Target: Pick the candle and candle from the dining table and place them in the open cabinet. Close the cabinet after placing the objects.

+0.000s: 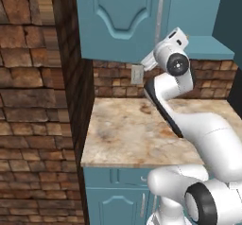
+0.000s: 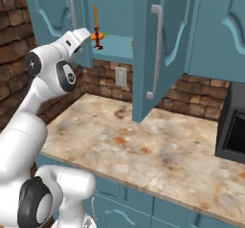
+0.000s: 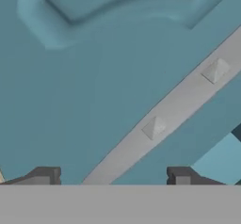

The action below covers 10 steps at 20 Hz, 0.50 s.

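The arm (image 1: 198, 129) rises from the base, folds at the elbow over the counter (image 1: 127, 134) and reaches up to the cabinet (image 2: 160, 45), wrist level with its shelf (image 2: 117, 47). The end effector (image 3: 113, 178) faces a teal door panel close up, fingertips (image 3: 44, 175) set wide apart with nothing between them, a silver handle (image 3: 174, 110) running slantwise just ahead. The taper candle (image 2: 97, 28) stands upright on the shelf, beside the wrist. No readable writing.

You face a red-brown brick wall (image 1: 28, 77). A white wall outlet (image 2: 120, 77) sits on the brick backsplash (image 2: 191, 100) at twelve o'clock. A dark appliance (image 2: 232, 126) stands at three o'clock.
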Motion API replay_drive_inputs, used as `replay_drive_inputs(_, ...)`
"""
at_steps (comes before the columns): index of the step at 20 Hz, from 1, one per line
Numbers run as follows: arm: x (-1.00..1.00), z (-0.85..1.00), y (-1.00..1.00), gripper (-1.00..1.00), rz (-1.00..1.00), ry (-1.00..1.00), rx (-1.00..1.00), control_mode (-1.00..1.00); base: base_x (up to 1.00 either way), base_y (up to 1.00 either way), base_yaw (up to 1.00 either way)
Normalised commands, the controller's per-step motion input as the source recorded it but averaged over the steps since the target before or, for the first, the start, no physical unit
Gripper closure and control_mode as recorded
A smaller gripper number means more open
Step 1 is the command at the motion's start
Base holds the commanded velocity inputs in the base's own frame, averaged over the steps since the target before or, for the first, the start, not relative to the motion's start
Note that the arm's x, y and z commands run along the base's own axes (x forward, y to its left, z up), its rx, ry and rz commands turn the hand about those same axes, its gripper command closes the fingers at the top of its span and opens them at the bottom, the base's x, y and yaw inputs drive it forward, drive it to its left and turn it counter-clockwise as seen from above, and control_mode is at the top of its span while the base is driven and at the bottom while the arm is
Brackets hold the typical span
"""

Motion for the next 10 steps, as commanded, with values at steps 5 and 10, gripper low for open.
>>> replay_drive_inputs(5, 0.75, 0.00, -0.50, -1.00, 0.00, 0.04, 0.03, -1.00, 0.00, 0.00, 0.00)
replay_drive_inputs(10, 0.66, 0.00, -0.50, -1.00, 0.01, 0.05, 0.07, -1.00, 0.00, 0.00, 0.00)
